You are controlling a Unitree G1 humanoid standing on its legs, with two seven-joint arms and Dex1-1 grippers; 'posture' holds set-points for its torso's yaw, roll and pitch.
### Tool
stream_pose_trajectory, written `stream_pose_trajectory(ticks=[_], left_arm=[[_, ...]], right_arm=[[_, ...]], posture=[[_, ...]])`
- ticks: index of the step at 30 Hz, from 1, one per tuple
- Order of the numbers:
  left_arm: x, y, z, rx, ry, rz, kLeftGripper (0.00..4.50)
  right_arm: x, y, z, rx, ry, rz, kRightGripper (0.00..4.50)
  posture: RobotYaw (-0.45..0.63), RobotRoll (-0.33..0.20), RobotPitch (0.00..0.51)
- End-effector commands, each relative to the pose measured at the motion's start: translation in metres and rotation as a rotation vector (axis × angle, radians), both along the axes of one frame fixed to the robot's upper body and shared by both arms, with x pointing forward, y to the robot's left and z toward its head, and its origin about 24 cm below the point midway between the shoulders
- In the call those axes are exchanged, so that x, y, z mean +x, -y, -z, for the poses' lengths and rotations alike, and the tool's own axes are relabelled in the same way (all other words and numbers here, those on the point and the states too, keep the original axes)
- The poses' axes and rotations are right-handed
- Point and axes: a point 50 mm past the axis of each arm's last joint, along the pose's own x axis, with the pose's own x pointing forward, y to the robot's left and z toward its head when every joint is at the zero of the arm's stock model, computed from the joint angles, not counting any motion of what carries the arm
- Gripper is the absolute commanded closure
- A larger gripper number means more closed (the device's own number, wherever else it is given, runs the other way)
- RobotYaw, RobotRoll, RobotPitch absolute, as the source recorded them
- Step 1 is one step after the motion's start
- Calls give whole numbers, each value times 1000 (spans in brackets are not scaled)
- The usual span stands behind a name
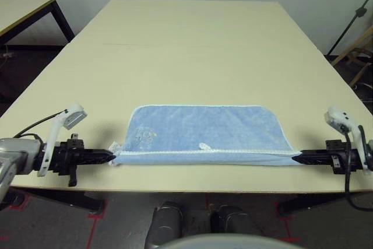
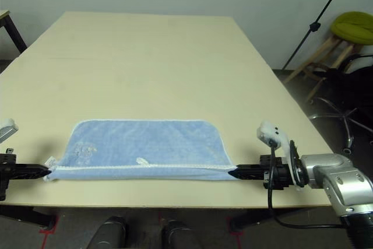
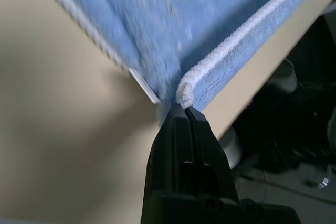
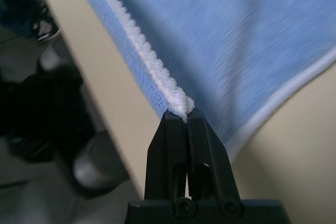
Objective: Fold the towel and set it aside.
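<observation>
The left gripper (image 3: pixel 185 109) had its two black fingers pressed together on one near corner of the towel (image 1: pixel 210 135), pinching the white stitched edging where it curled at the tip. The right gripper (image 4: pixel 186 113) did the same at the opposite near corner, fingers closed tight on the bunched white edge. Each gripper reached in at a downward slant from beyond its own end of the towel, pointing inward toward the cloth. Held this way, the lifted near edge looked pulled fairly straight between the two grips, probably so the fold would lie flat and even. The light blue towel lay on the cream table (image 1: pixel 192 45), still mostly open, with only its near edge lifted and starting to fold over. Its long axis ran left to right, parallel to the table's near edge and close to it, with the far part of the table beyond it. The towel's far corners were rounded. Faint embroidery (image 1: pixel 143 136) sat near the towel's left end, a small white loop (image 1: pixel 204 146) lay near the middle of its near edge, and a white label (image 3: pixel 145 86) stuck out beside the left grip.
</observation>
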Motion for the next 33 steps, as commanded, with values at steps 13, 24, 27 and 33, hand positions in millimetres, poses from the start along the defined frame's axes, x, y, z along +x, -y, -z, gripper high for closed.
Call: stream_pose_trajectory(ticks=[13, 24, 27, 33], left_arm=[[74, 5, 5, 125, 278, -55, 4478], [84, 4, -3, 113, 329, -107, 2047], [83, 0, -10, 112, 327, -128, 965], [81, 3, -28, 63, 385, -139, 15]], right_arm=[[66, -1, 0, -92, 243, 78, 4500], [74, 5, -1, -66, 307, 162, 1987], [78, 9, -10, -45, 364, 205, 843], [90, 8, -31, 29, 479, 289, 0]], posture=[[153, 0, 95], [137, 0, 101], [136, 0, 104], [147, 0, 102]])
